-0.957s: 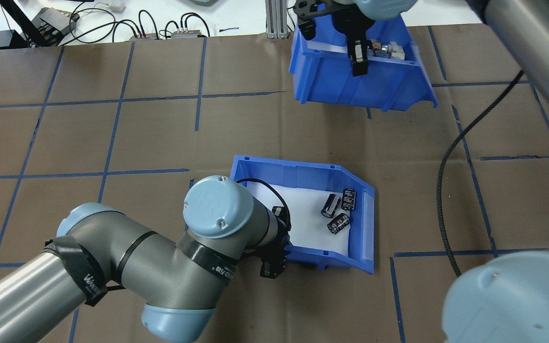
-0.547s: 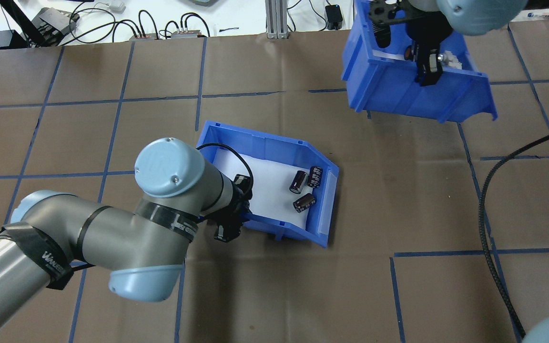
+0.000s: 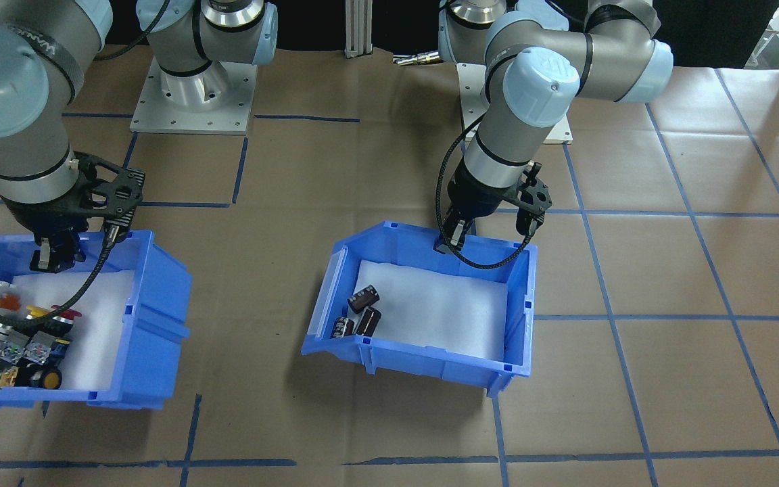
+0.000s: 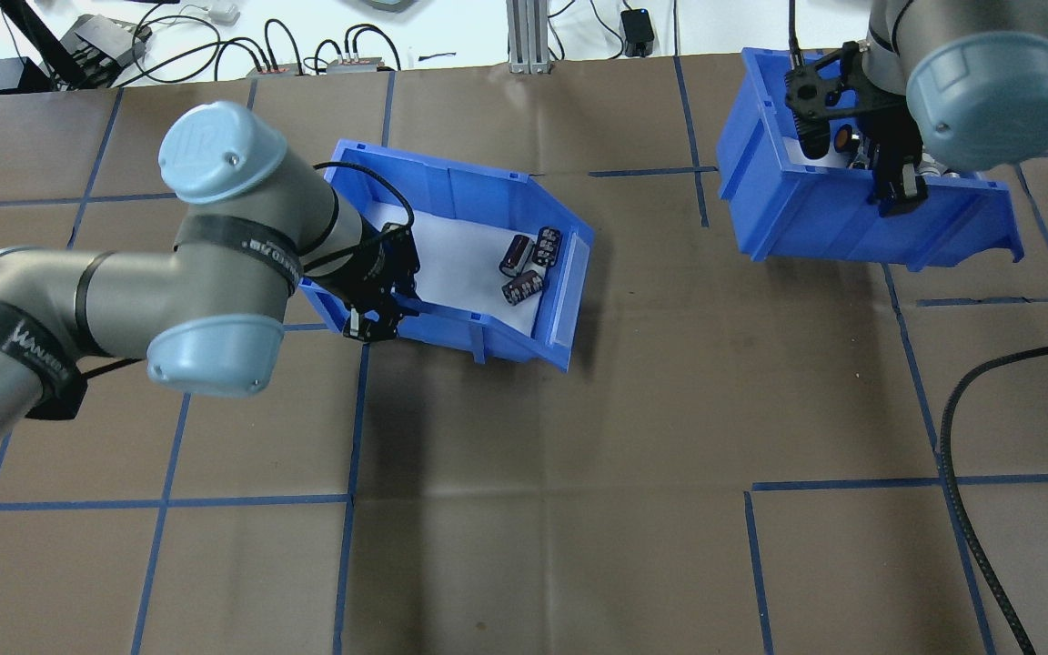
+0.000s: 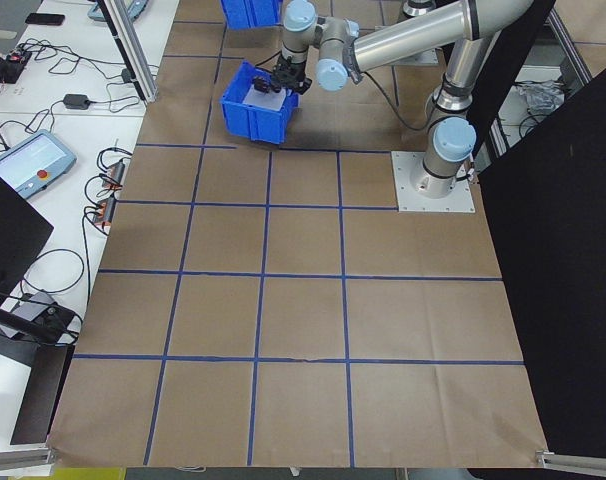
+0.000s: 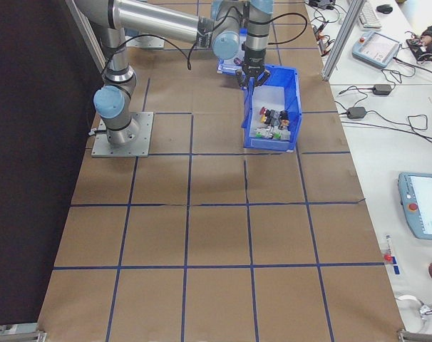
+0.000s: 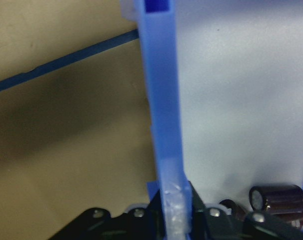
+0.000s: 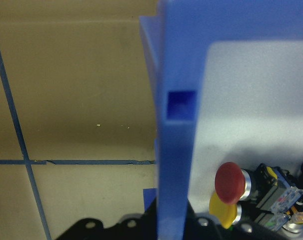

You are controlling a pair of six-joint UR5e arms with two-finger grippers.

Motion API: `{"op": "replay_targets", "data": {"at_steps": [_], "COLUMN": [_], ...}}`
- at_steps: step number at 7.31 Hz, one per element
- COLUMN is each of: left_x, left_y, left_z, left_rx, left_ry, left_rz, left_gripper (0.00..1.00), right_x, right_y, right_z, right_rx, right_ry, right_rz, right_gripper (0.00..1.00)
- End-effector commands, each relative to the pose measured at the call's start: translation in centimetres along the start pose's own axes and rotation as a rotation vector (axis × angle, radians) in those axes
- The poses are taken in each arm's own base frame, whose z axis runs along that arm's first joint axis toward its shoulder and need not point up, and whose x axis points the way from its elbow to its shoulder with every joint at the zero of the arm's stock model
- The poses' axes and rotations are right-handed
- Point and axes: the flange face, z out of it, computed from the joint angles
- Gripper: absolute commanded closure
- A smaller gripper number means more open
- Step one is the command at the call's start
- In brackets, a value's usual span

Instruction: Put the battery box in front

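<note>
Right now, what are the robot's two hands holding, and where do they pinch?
The left gripper pinches the near wall of the battery box. The right gripper pinches the wall of the button box.

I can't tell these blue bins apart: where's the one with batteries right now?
In the overhead view, the battery box sits left of centre, its near wall gripped by the left gripper; the switch bin is far right.

A brown-papered table (image 4: pixel 579 473) with blue tape grid lines (image 4: pixel 348 437) carries two robot baseplates (image 3: pixel 190 101).

Blue battery box (image 4: pixel 488 323), white-lined, three dark batteries (image 4: pixel 529 264) inside.
</note>
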Motion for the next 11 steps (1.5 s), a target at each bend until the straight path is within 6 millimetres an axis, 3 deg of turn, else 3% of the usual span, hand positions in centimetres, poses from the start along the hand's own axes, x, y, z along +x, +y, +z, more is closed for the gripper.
{"op": "replay_targets", "data": {"at_steps": [1, 2, 4, 6, 7, 8, 9, 11], "left_x": [7.3, 10.0, 14.3, 15.2, 15.1, 14.5, 14.2, 14.5], "left_y": [-0.6, 1.1, 6.4, 6.8, 6.7, 6.4, 6.3, 6.6], "left_z": [1.8, 3.6, 5.7, 6.7, 6.8, 6.5, 6.6, 4.1], "left_rx": [-0.073, -0.076, -0.081, -0.082, -0.077, -0.03, 0.006, 0.005], "left_ry": [0.01, 0.012, 0.053, 0.051, 0.05, 0.049, 0.046, 0.078], "left_rz": [-0.098, -0.087, -0.175, -0.188, -0.188, -0.199, -0.232, -0.249], "left_gripper": [1.0, 1.0, 1.0, 0.99, 0.76, 0.42, 0.38, 0.37], "right_x": [-3.5, -4.8, -5.5, -7.6, -8.5, -9.3, -10.2, -13.7], "right_y": [-0.2, -0.5, -0.5, -1.0, -1.0, -1.2, -1.2, -1.6], "right_z": [2.5, 2.9, 3.1, 4.1, 3.9, 4.2, 4.2, 4.5], "right_rx": [-0.047, -0.047, -0.05, -0.046, -0.046, -0.046, -0.046, -0.047], "right_ry": [0.058, 0.071, 0.068, 0.05, 0.053, 0.047, 0.048, 0.046], "right_rz": [-0.036, -0.035, -0.042, -0.045, -0.044, -0.046, -0.044, -0.035], "right_gripper": [1.0, 1.0, 1.0, 1.0, 1.0, 1.0, 1.0, 1.0]}}
